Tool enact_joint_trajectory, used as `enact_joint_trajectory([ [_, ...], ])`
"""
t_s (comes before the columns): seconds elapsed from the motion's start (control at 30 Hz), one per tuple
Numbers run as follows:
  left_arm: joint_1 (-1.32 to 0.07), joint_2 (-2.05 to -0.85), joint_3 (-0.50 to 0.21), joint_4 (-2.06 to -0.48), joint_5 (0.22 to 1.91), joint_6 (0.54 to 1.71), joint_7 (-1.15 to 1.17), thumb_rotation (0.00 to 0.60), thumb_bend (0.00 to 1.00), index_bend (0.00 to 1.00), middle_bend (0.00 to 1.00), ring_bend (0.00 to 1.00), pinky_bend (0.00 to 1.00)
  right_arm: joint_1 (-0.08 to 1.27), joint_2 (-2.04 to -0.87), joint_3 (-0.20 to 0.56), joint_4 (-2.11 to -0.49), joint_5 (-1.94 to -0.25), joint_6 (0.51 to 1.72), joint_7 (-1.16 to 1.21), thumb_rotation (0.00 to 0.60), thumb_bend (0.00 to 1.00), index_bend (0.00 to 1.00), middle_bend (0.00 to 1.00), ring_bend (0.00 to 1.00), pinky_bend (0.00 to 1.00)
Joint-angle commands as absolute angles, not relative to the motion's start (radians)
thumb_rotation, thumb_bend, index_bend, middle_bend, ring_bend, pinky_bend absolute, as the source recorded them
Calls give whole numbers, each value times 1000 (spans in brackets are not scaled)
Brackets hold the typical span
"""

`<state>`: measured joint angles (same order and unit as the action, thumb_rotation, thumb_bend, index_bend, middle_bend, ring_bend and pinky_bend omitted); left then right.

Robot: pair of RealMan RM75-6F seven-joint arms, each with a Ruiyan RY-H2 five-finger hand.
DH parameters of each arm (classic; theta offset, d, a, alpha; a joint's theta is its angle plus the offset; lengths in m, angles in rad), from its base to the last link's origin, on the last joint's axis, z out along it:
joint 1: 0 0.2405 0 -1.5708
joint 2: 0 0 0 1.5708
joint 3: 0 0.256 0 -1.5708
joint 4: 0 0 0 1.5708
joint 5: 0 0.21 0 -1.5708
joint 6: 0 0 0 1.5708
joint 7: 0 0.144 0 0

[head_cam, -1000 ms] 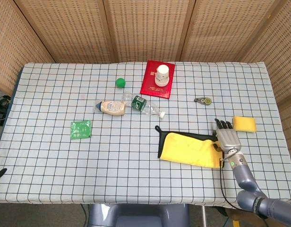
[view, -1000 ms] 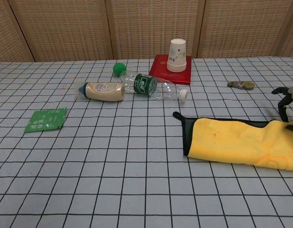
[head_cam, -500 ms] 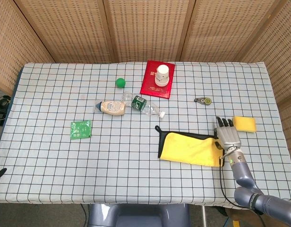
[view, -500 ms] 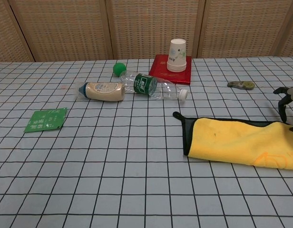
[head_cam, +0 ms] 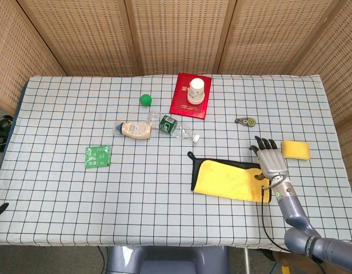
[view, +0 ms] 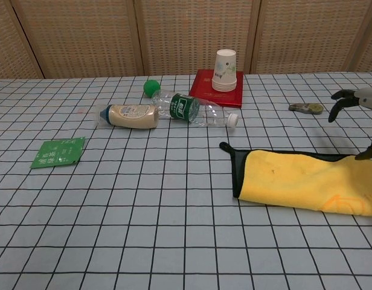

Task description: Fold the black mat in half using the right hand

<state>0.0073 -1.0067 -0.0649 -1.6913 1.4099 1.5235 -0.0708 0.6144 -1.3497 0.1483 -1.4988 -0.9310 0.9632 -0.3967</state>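
Covering the whole table, the checked cloth [head_cam: 62, 217] carries the black mat [head_cam: 228, 180] near its front right corner, already lying folded with the yellow side up and a black rim showing along the far and left edges. The right hand [head_cam: 271, 162] is seen above the mat's right end, fingers spread and nothing held. The left hand is shown only by its fingertips, at the left edge of the head view. A risk is judged here: if the fingers catch the top layer while the hand is drawn away, the fold could be pulled open or dragged toward the yellow sponge [head_cam: 295, 149] at the right edge. Compared with half a second ago, the hand has been raised off the mat and shifted slightly left; the mat is unchanged.
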Motion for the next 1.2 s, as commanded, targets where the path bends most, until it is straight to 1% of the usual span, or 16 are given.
enact_joint_trajectory([
  [0.03, 6, -1006, -67, -1691, 1408, 1523, -72, 600, 0, 0, 0, 0, 0, 635, -1325, 173, -1548, -952, 934, -360, 600, 363, 356, 0, 0, 0],
  [0.17, 5, -1004, -69, -1691, 1404, 1521, -77, 600, 0, 0, 0, 0, 0, 677, -1344, 181, -1556, -953, 904, -385, 600, 442, 398, 0, 0, 0],
  [0.27, 3, -1004, -71, -1688, 1396, 1515, -81, 600, 0, 0, 0, 0, 0, 709, -1379, 182, -1544, -952, 901, -425, 600, 467, 413, 0, 0, 0],
  [0.47, -1, -1004, -74, -1680, 1383, 1502, -87, 600, 0, 0, 0, 0, 0, 772, -1450, 182, -1505, -887, 894, -535, 600, 485, 446, 0, 0, 0],
  [0.8, -6, -1001, -78, -1666, 1376, 1487, -110, 600, 0, 0, 0, 0, 0, 848, -1586, 176, -1389, -735, 895, -665, 600, 499, 437, 0, 0, 0],
  [0.9, -8, -1002, -78, -1664, 1378, 1487, -111, 600, 0, 0, 0, 0, 0, 861, -1609, 177, -1369, -712, 894, -679, 600, 499, 446, 0, 0, 0],
  [1.03, -11, -1005, -79, -1661, 1375, 1482, -106, 600, 0, 0, 0, 0, 0, 875, -1640, 175, -1335, -695, 891, -686, 600, 504, 482, 0, 0, 0],
  [1.2, -14, -1005, -81, -1658, 1366, 1474, -106, 600, 0, 0, 0, 0, 0, 883, -1659, 174, -1305, -680, 880, -685, 600, 540, 507, 0, 0, 0],
])
